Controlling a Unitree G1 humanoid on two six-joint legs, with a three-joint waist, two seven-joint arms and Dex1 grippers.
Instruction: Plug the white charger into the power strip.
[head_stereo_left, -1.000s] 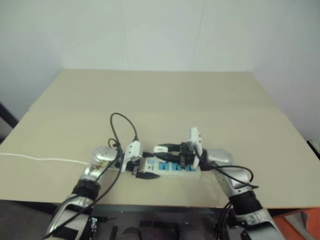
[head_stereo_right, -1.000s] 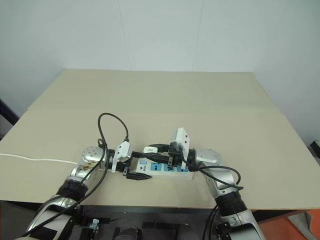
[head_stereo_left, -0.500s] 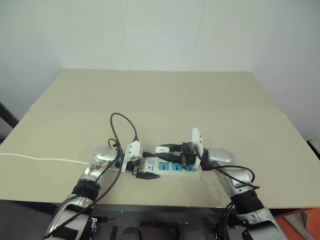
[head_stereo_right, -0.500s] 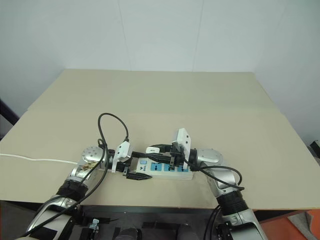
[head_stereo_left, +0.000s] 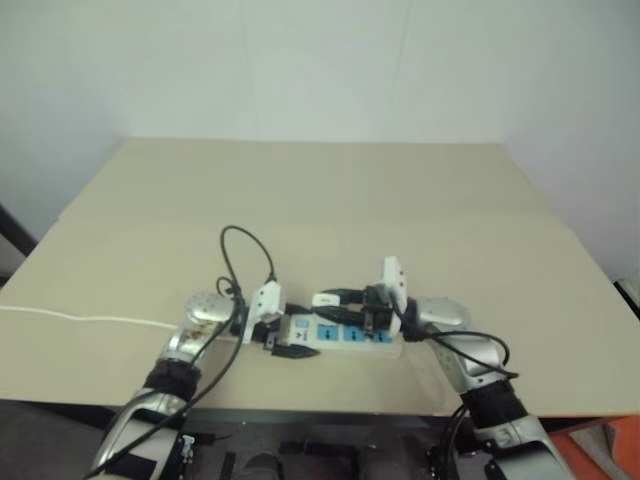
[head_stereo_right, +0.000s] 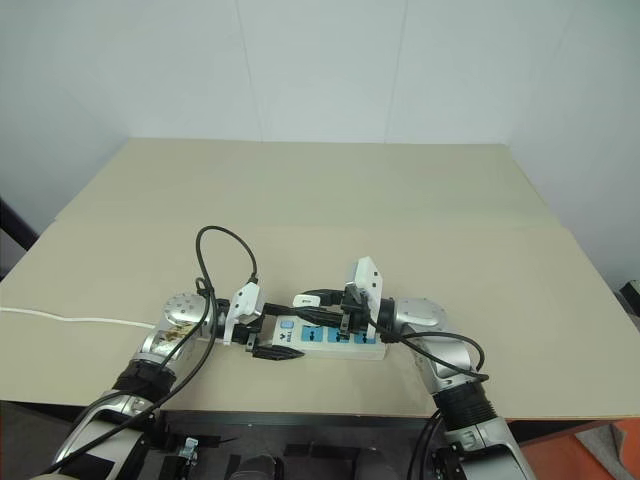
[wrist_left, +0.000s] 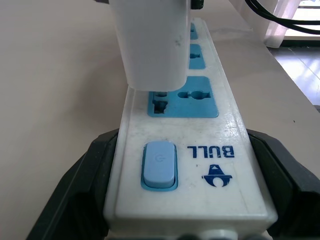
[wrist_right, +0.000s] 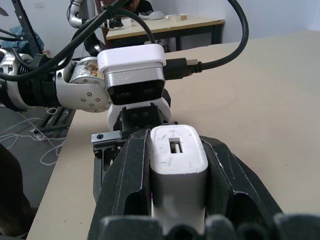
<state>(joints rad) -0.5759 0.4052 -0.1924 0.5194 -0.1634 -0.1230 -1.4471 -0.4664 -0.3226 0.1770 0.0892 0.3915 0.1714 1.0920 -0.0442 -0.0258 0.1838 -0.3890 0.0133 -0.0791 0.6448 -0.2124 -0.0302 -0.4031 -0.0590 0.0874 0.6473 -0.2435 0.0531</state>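
Observation:
The power strip (head_stereo_left: 348, 336), a white bar with blue socket faces, lies near the table's front edge. My left gripper (head_stereo_left: 284, 331) is shut on its switch end, one black finger (wrist_left: 82, 192) against each long side. My right gripper (head_stereo_left: 331, 305) comes in from the right, shut on the white charger (wrist_right: 178, 152). The charger (wrist_left: 152, 45) stands upright over the first blue socket (wrist_left: 182, 97) beside the blue switch (wrist_left: 159, 164). Its underside is still a little above the socket face. How far the prongs reach in is hidden.
A thin white cord (head_stereo_left: 80, 318) runs left across the table (head_stereo_left: 320, 200) to its left edge. A black cable (head_stereo_left: 245, 250) loops above my left wrist. The table's front edge (head_stereo_left: 330, 408) lies just below the strip. An orange object (head_stereo_left: 612, 440) sits beyond the front right corner.

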